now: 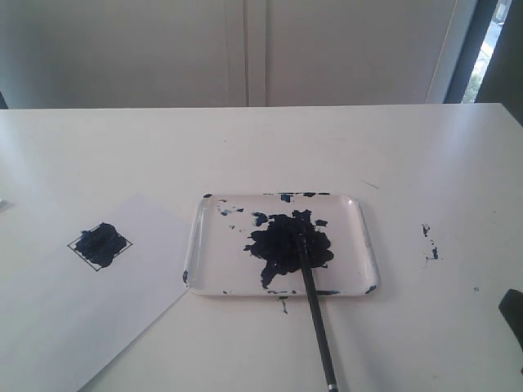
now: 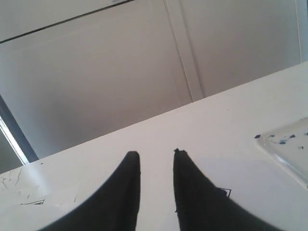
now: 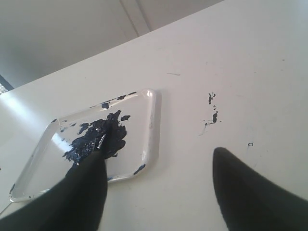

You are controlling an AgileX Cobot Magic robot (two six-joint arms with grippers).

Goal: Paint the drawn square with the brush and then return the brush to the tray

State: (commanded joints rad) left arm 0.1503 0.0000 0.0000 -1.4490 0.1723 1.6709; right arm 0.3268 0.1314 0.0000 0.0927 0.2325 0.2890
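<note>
One brush (image 1: 315, 314) lies with its tip in the paint blob (image 1: 274, 245) of the tray (image 1: 359, 214), its handle crossing the near rim toward the near edge of the table (image 1: 245, 147); the drawn square (image 1: 100, 245), smeared dark, sits on paper (image 1: 49, 318) toward the left edge. The left gripper (image 2: 156, 161) and right gripper (image 3: 158, 152) have their fingers apart, empty

The drawn square (image 1: 100, 246), smeared dark blue-black, sits at centre left. The clear tray (image 1: 219, 260) lies mid-frame. The black brush (image 1: 315, 306) rests tip in its paint blob (image 1: 278, 245), handle crossing the lower rim.
</note>
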